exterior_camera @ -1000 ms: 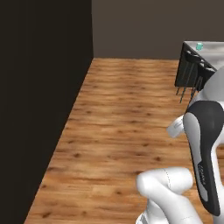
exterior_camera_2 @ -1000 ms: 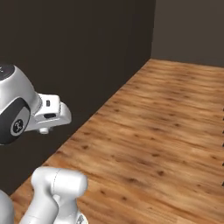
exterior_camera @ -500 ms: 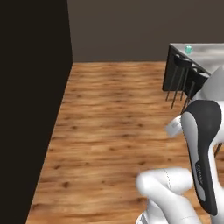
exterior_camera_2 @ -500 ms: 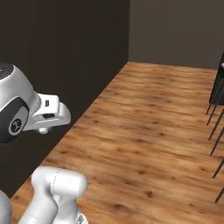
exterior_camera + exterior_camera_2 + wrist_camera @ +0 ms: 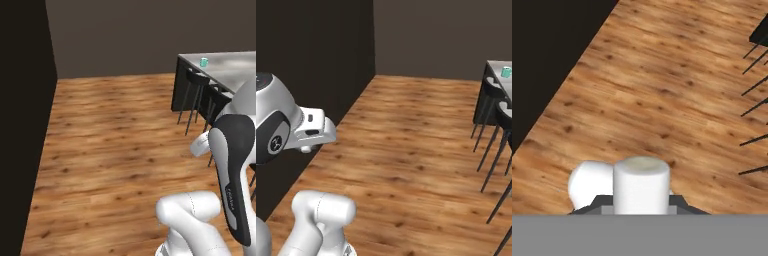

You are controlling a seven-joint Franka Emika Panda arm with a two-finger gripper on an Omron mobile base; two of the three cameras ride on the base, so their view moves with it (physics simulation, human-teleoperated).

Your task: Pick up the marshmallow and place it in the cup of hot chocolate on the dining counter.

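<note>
Teal cup of hot chocolate (image 5: 204, 62), tiny and cylindrical, sits on the pale glossy dining counter (image 5: 235, 67) near its far corner, left base view; dark thin-legged stools (image 5: 197, 95) line the counter's edge above knotty wood plank floor (image 5: 115, 150). Right base view: cup (image 5: 506, 72) on the counter (image 5: 498, 65) at far right. Hand view: gripper (image 5: 641, 202) clamped on a white, smooth cylindrical marshmallow (image 5: 641, 184), above floor.
</note>
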